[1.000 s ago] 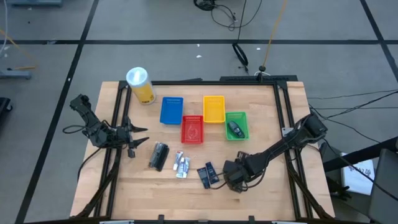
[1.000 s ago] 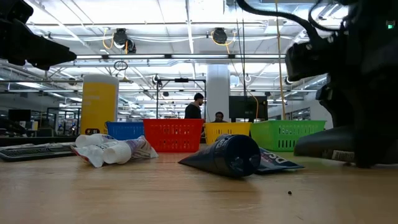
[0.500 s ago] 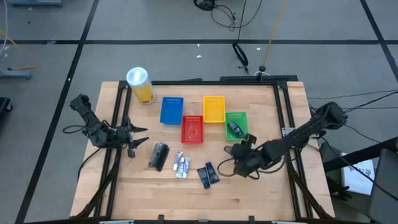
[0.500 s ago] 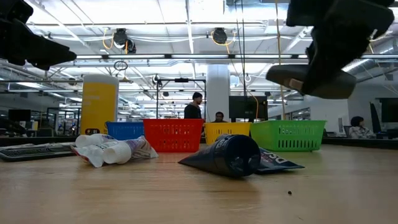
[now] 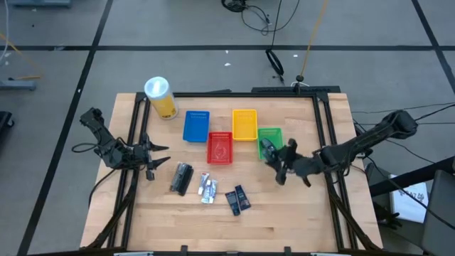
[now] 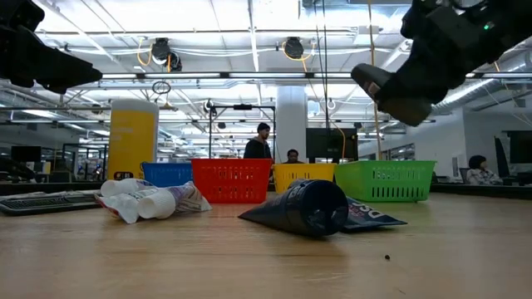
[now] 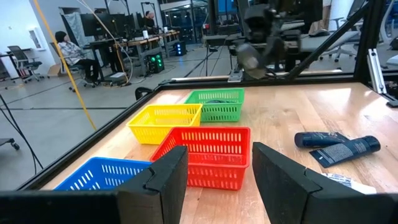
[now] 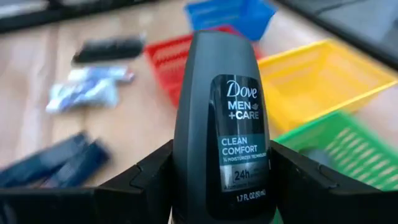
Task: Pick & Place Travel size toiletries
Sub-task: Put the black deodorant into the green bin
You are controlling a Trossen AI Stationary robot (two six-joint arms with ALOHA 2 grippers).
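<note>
the right hand [image 5: 282, 162], pinching a dark grey deodorant [image 8: 221, 124], has lifted from the tabletop [image 5: 298, 220] toward the green basket [image 5: 271, 134]; left hand [image 5: 151, 158] waits, spread.

Robotics lab (workstations [image 7: 115, 46], monitors [image 6: 331, 144])

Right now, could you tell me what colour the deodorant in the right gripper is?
Dark grey deodorant with a black label, best seen in the right wrist view.
</note>
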